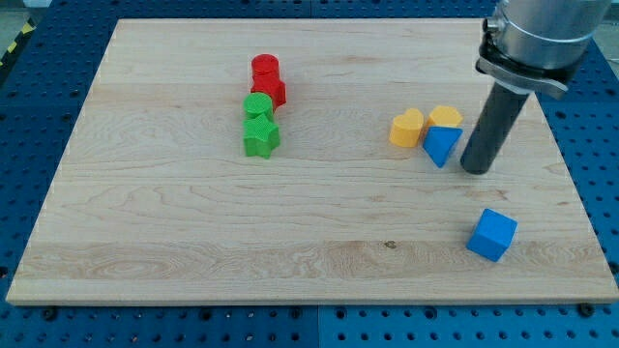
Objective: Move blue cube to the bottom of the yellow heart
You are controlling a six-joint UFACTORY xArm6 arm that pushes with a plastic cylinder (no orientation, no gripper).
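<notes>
The blue cube lies near the view's lower right. The yellow heart lies up and to the left of it, right of the board's middle. My tip stands behind the cube, just right of a blue triangular block. The tip is apart from the cube and well to the right of the heart. The rod rises to the arm's grey body at the view's top right.
A second yellow block sits behind the blue triangular block. A red cylinder, a red block, a green cylinder and a green star form a column left of centre. The wooden board lies on a blue pegboard.
</notes>
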